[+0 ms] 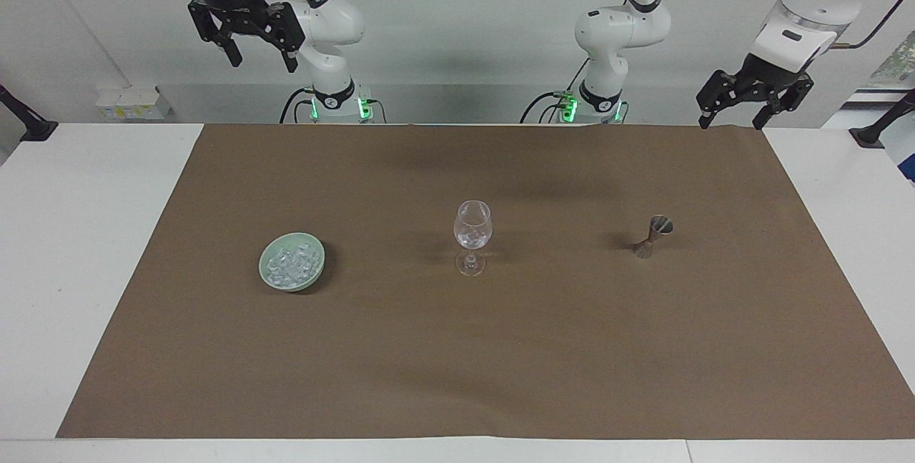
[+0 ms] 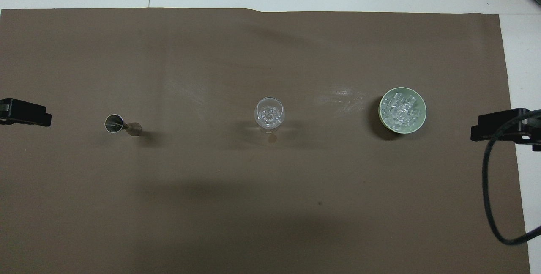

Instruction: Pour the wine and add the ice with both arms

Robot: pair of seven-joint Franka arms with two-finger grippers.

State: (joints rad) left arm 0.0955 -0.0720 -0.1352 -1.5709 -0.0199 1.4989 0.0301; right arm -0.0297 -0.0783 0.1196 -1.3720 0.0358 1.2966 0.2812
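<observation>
Ice [image 1: 291,264] heaped in bowl [image 1: 316,266], no long axis; grippers raised

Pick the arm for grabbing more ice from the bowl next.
Right. The ice sits in the green bowl at the right arm's end. The right gripper is open and raised there; the left gripper, also open, waits over the jigger's end.
</observation>
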